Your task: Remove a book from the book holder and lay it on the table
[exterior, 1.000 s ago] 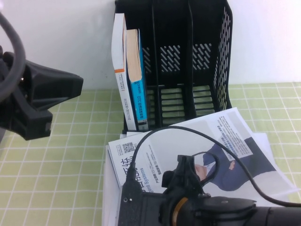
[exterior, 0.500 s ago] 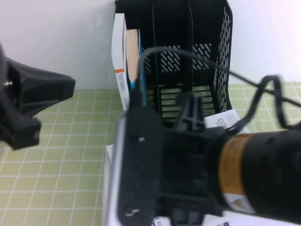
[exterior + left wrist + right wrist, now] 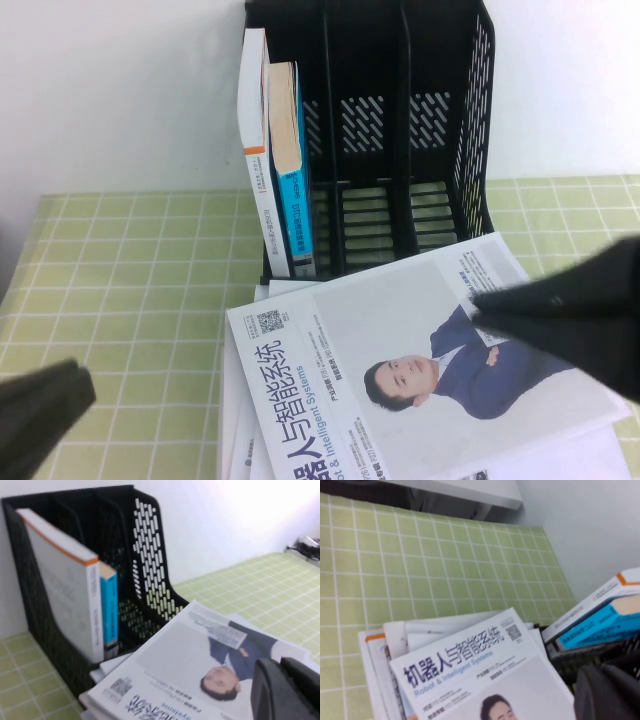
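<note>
Pulled back from over the magazine, my right tool [image 3: 560, 310] now sits off at the right edge of the high view, raised above the worktop — closed tight on nothing, which fits a release already made. Left tool [image 3: 35, 415] is a dark blur at the lower left, and I cannot tell how its jaws stand.

Beneath the right tool the book [image 3: 420, 370] lies flat, cover up, the man in the blue suit showing. It rests on a stack of other magazines and books on the green checked worktop [image 3: 130, 280], just in front of the book holder [image 3: 420, 150]. Two thicker books [image 3: 280, 170] stand upright in the rack's leftmost slot — its other compartments look empty. I judge the laying-down finished; both arms only need to clear away.
</note>
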`<state>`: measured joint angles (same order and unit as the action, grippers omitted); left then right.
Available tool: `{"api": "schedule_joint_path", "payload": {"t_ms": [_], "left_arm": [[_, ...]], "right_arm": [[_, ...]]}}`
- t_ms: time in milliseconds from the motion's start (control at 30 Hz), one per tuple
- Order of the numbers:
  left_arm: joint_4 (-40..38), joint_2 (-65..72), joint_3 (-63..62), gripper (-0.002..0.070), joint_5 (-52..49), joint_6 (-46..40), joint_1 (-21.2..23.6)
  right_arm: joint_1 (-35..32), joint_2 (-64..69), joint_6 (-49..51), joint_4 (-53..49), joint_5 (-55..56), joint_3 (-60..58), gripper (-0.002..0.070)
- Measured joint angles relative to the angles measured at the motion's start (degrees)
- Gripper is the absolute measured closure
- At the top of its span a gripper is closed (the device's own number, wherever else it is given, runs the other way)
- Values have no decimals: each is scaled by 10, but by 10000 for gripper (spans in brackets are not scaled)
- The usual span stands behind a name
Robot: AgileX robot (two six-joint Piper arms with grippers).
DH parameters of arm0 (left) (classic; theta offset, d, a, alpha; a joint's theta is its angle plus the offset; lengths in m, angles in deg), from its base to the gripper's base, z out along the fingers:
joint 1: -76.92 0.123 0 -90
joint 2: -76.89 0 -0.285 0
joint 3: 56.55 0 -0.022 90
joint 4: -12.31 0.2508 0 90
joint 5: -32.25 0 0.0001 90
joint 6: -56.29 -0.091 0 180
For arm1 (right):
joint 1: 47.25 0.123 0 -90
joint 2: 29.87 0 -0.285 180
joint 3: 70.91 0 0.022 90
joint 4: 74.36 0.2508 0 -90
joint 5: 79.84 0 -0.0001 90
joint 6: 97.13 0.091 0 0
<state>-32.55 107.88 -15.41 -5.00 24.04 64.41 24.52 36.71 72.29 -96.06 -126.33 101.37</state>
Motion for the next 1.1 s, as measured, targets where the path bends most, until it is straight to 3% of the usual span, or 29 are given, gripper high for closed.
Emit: {"api": "schedule_joint_path", "payload": {"t_ms": [233,333,433,600,733,1100], "left_arm": [[-35,-85,174,678,120,-6,0],[-58,-91,223,678,180,-8,0],[-66,-91,255,678,218,-22,0],[-70,-91,270,678,222,-46,0],[-70,-91,270,678,222,-53,0],[-75,-92,271,678,203,-59,0]], "right_arm": [[0,-117,18,-13,95,-171,677],[0,-182,68,-73,131,-246,677],[0,-240,214,-186,132,-320,678],[0,-332,567,-453,50,-426,678],[0,-397,740,-576,-19,-482,678],[0,-453,788,-605,-41,-502,678]]}}
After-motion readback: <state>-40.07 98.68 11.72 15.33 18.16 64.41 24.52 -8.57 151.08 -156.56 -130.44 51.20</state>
